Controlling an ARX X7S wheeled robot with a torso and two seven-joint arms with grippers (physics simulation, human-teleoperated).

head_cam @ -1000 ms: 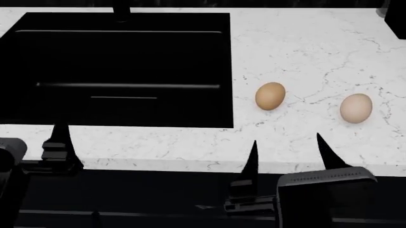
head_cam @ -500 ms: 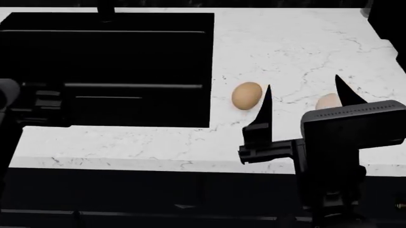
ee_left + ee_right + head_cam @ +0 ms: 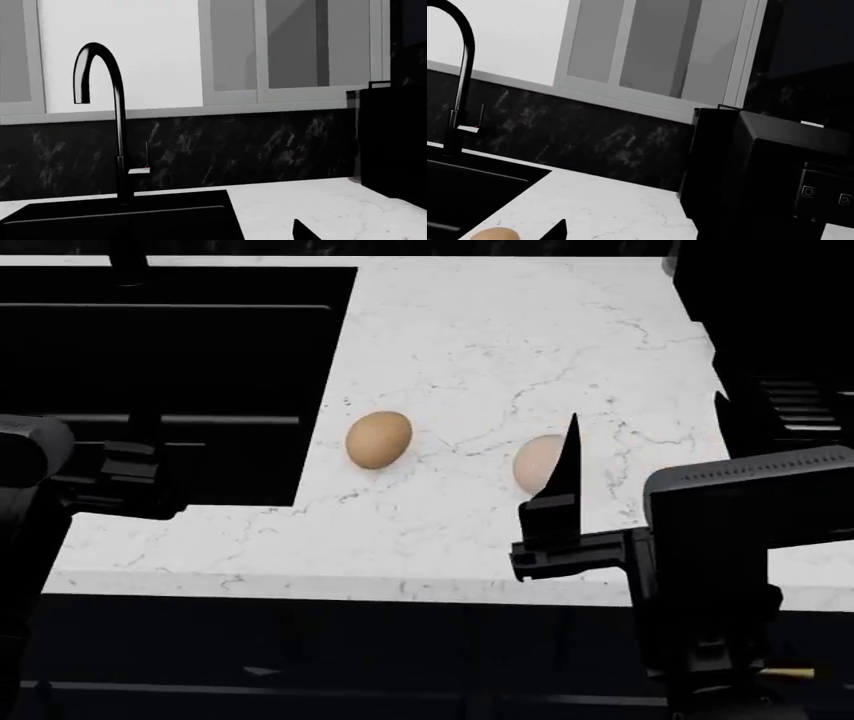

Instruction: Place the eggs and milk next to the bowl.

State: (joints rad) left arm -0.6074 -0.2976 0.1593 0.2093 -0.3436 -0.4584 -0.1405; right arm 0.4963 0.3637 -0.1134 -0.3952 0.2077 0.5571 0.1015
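The tan-brown egg [image 3: 379,439] lies on the white marble counter [image 3: 507,330], just right of the sink. The paler egg [image 3: 535,462] lies to its right, partly hidden behind one finger [image 3: 569,465] of my right gripper [image 3: 647,412]. That gripper hovers open above the counter's front part, with nothing between its fingers. In the right wrist view one fingertip [image 3: 556,231] and a sliver of an egg [image 3: 494,234] show. My left gripper [image 3: 131,468] hangs over the sink, and a single fingertip [image 3: 301,232] shows in its wrist view. The milk and the bowl are out of view.
A black sink [image 3: 174,360] with a tall black faucet [image 3: 107,115] takes up the counter's left. A black appliance [image 3: 774,330] stands at the right, close to the right gripper. The counter's front edge [image 3: 334,585] runs below the eggs.
The head view has swung right, so the sink and eggs sit further left in it. The right gripper rose from the counter's front edge to beside the paler egg.
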